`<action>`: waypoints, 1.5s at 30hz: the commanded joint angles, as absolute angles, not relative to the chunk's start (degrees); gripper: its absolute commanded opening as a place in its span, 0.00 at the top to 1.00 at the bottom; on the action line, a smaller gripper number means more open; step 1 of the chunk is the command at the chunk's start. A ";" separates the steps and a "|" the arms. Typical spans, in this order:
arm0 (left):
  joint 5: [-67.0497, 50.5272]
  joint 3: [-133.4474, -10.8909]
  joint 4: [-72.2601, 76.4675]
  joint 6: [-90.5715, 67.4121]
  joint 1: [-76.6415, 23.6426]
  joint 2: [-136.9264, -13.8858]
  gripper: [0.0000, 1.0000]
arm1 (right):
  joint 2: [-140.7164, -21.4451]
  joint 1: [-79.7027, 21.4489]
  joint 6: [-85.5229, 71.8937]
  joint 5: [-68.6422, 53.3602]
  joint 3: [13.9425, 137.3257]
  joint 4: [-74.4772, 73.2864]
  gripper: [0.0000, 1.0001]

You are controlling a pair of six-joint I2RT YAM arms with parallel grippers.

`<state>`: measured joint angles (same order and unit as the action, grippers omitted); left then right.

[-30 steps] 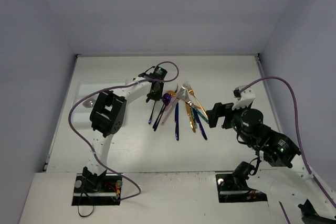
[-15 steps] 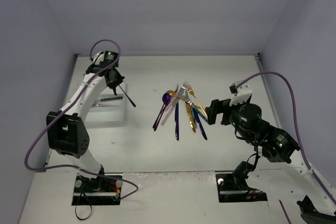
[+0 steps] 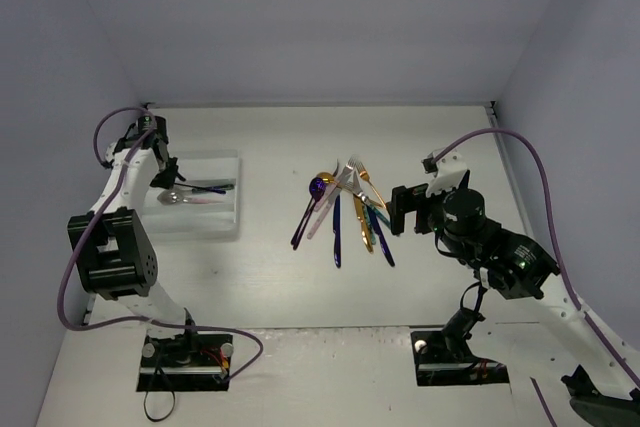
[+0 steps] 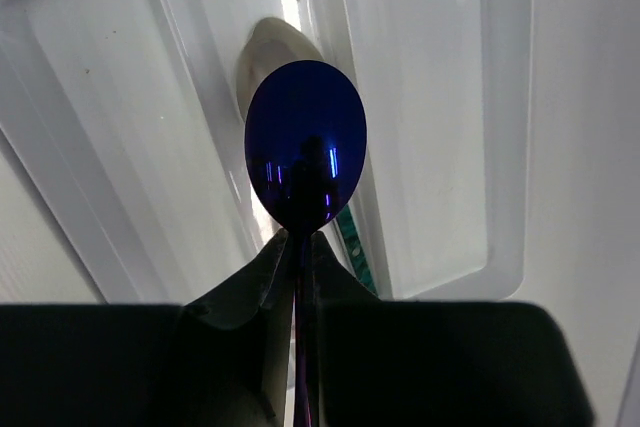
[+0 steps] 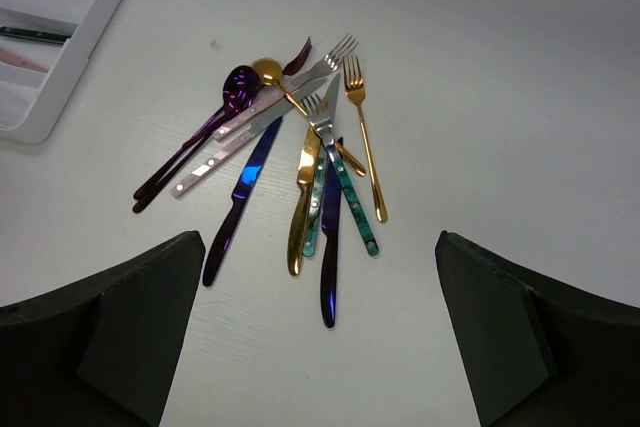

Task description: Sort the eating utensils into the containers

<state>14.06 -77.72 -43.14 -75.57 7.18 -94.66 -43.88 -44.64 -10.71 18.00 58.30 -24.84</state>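
Tray (image 4: 430, 97) holds silver spoon (image 4: 268, 42); blue spoon (image 4: 305, 142) hovers above.

tray (image 3: 200, 219) far left | utensil pile (image 5: 308, 159) mid-table, right of tray | spoon (image 4: 305, 142) above tray compartment, over second spoon (image 4: 268, 39)

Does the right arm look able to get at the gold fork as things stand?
Probably yes. The right gripper is open and points toward the gold fork, which lies outermost among the utensils, with most of its handle uncovered by any other piece.
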 commanded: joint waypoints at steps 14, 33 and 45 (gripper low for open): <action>14.15 -83.15 -42.14 -86.21 11.65 -103.45 0.96 | -44.60 -44.30 -8.88 21.98 60.56 -21.97 0.00; 15.32 -84.90 -40.20 -67.01 1.47 -94.26 0.47 | -44.95 -44.30 -8.94 21.81 60.61 -21.97 0.00; 5.34 -82.92 -26.06 -28.29 -26.16 -97.33 0.47 | -45.88 -44.30 -10.29 19.23 59.85 -21.88 0.00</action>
